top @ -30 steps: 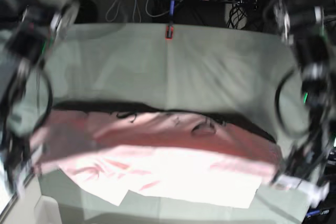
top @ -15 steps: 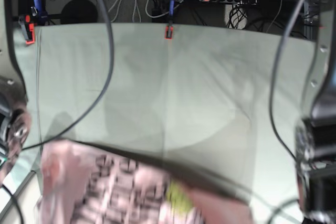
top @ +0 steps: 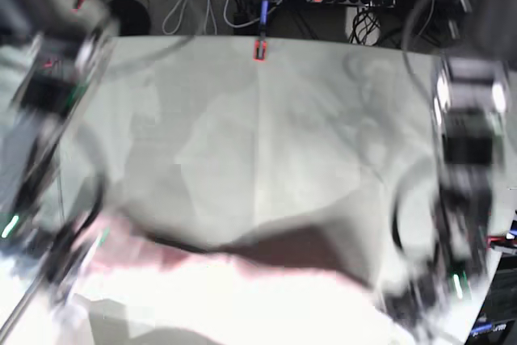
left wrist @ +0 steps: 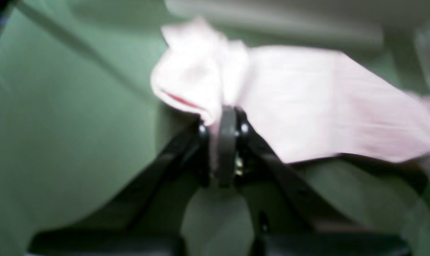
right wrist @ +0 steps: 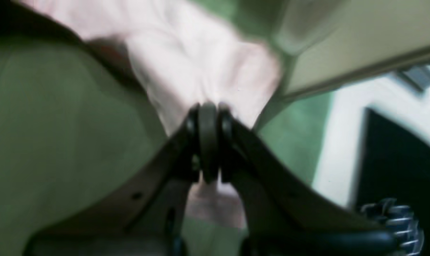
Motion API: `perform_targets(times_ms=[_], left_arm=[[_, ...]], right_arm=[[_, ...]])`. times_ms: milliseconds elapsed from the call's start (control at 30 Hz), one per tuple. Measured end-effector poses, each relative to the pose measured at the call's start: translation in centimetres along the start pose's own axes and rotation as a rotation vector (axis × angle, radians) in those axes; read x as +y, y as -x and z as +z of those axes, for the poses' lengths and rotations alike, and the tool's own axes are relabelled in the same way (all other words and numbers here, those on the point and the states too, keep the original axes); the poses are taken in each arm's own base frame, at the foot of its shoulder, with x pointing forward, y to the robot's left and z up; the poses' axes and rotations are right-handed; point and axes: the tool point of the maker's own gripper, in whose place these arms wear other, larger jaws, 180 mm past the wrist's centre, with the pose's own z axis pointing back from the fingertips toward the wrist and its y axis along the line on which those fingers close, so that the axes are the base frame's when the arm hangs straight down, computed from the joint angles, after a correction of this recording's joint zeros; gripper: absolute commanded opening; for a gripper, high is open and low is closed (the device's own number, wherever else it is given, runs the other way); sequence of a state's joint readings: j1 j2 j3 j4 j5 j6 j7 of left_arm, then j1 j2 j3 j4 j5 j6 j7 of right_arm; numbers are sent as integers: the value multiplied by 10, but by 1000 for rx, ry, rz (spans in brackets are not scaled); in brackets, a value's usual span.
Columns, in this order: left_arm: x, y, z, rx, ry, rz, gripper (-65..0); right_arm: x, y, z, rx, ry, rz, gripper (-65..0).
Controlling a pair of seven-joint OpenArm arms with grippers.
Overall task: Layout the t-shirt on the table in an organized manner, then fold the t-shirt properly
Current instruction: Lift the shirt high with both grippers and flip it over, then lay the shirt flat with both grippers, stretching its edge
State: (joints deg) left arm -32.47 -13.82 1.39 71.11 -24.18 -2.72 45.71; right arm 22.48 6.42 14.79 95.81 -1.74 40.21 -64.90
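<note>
Thin, limp and light, the t-shirt (left wrist: 307, 106) sags over the bench (top: 266, 135) between left pincer (left wrist: 226, 142) and right pincer (right wrist: 208, 138), each clamped on bunched fabric, so edges or corners look like the better holds.

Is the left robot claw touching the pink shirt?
Touching. In the left wrist view the left gripper is shut on the t-shirt, with pink cloth pinched between its black fingers.

The pale pink, thin cotton t-shirt (top: 234, 280), hoisted half a second ago with its black lettering facing the base camera, now lies lower as a blurred band across the near edge of the pale grey-green cloth-covered bench (top: 266, 135). No lettering shows now. Both arms have swung lower beside it, blurred.
</note>
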Motion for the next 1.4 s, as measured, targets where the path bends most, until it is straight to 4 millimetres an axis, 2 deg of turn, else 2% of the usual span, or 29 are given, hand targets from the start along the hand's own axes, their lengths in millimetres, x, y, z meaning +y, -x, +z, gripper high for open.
perform_targets(times_ms=[67, 100, 133, 233, 267, 367, 433, 533, 633, 733, 833, 933, 1033, 1133, 1200, 1300, 1400], left_arm=[[-5, 19, 11, -8, 27, 0, -649], [-1, 29, 18, -9, 32, 11, -649], [11, 42, 25, -4, 4, 39, -649], [69, 96, 48, 65, -135, 121, -649], [83, 111, 56, 89, -169, 150, -649], [108, 142, 73, 124, -224, 213, -649], [124, 155, 86, 136, -258, 229, -649], [143, 169, 100, 151, -310, 244, -649], [150, 173, 113, 147, -323, 255, -649], [153, 171, 122, 131, -291, 207, -649], [152, 184, 127, 155, -279, 192, -649], [150, 210, 134, 231, -271, 194, -649], [152, 222, 141, 266, -279, 203, -649], [161, 226, 153, 257, -278, 216, -649], [166, 229, 160, 258, -278, 209, -649], [167, 235, 165, 271, -274, 204, -649], [167, 245, 170, 290, -279, 204, -649]], right_arm=[[21, 21, 4, 19, -29, 6, -650], [25, 33, 7, 40, -23, 11, -650], [28, 46, 12, 66, -16, 18, -650], [40, 87, 23, 153, -24, 34, -650], [47, 101, 25, 182, -35, 38, -650], [68, 135, 33, 240, -89, 35, -650], [61, 153, 44, 273, -64, 27, -650], [37, 160, 59, 284, 15, 21, -650], [23, 166, 69, 277, 58, -26, -650], [15, 189, 78, 334, 87, -53, -650], [35, 210, 82, 391, 31, -11, -650], [51, 226, 87, 431, -12, 4, -650], [36, 232, 93, 433, 32, -38, -650], [13, 235, 104, 427, 100, -72, -650], [4, 236, 108, 429, 115, -67, -650], [2, 237, 109, 433, 118, -60, -650], [10, 251, 115, 470, 99, -56, -650]])
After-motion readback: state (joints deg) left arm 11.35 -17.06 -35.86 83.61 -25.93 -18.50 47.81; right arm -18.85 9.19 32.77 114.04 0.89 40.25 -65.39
